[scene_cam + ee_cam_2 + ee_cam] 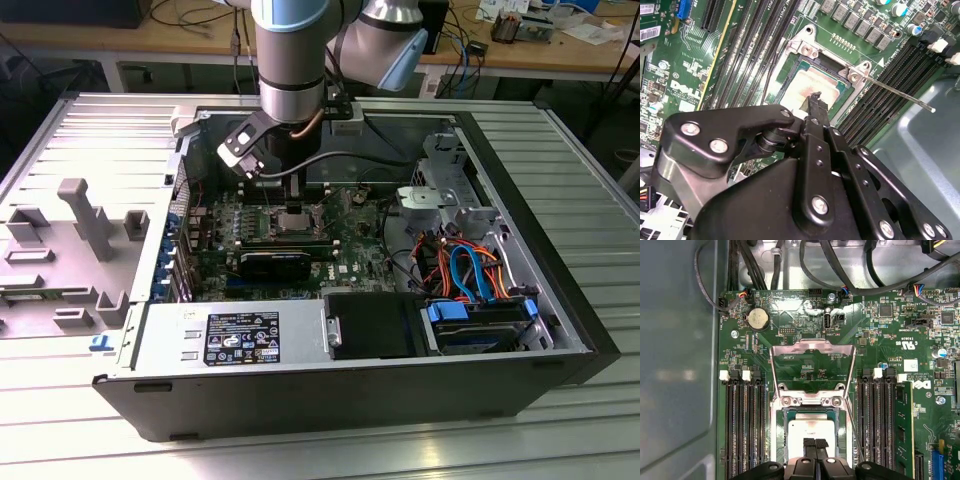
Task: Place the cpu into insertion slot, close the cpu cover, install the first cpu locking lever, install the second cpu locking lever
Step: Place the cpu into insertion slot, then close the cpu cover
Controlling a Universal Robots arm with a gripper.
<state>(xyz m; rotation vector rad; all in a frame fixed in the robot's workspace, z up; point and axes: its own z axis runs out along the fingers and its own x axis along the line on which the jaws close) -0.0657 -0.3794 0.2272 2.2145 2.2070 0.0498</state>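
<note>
Silver-grey cpu point(807, 428) lies in the slot point(785, 436) right under your gripper point(815, 443), jaws pressed together on nothing; it's likely light, stiff and fragile underneath, so grip only its edges.

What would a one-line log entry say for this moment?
gripper: shut, tips over cpu | cpu: lying in insertion slot | cpu cover: open | locking lever: unlatched

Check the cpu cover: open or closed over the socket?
Open. In the first wrist view the cpu cover is swung back off the insertion slot, and the cpu lies uncovered inside it.
</note>
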